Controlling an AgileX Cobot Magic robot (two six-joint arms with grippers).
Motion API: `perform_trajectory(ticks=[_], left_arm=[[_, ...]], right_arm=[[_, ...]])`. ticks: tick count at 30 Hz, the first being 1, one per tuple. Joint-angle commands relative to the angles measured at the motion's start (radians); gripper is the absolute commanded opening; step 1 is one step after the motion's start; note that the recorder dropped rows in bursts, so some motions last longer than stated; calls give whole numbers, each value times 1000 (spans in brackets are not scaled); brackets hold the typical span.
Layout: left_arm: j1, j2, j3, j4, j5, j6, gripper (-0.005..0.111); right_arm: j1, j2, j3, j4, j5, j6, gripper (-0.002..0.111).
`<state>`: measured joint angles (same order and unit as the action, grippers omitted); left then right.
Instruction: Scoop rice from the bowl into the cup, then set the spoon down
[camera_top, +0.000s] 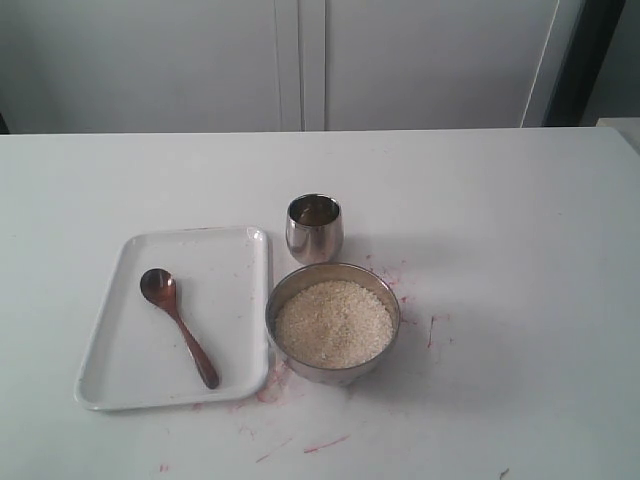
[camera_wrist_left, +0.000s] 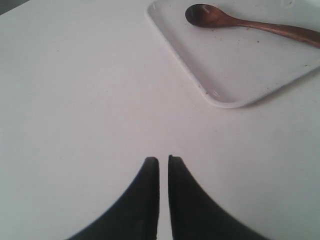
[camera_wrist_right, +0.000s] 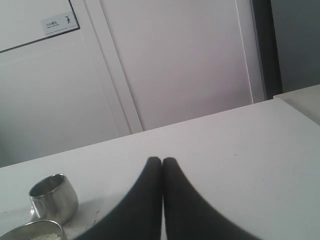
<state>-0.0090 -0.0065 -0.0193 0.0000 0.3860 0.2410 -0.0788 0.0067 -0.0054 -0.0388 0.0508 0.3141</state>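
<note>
Pink-smudged white worktop (camera_top: 520, 250) before pale doors (camera_top: 300, 60). My left claw (camera_wrist_left: 163, 159) hangs slightly open and right claw (camera_wrist_right: 162, 161) clenched, both holding nothing. The glossy brown spoon (camera_top: 178, 322) lies in the tray (camera_top: 110, 335), beside the bowl (camera_top: 386, 290) of off-white rice (camera_top: 333, 322); the cup (camera_top: 314, 232) stands just behind.

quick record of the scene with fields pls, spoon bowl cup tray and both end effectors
spoon: lying in white tray, head empty, not held
bowl: right of tray, filled with rice
cup: upright, just beyond bowl; contents unclear
left end effector: jaws nearly together, holding nothing, over table beside tray
right end effector: shut, empty, clear of cup
marks: pink smears on table around bowl
</note>
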Motion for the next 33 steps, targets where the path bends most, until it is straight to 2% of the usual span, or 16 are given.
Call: perform_trajectory(ticks=[1,8,18,33], left_arm=[[-4,7,9,0,41,-6,14],[-4,7,9,0,41,-6,14],[-4,7,9,0,41,-6,14],[-4,7,9,0,41,-6,14]], right_arm=[[-6,-7,5,-2,-3,3,0],[-6,-7,5,-2,13,3,0],[-6,-7,5,-2,309,3,0],[-6,-7,5,-6,311,3,0]])
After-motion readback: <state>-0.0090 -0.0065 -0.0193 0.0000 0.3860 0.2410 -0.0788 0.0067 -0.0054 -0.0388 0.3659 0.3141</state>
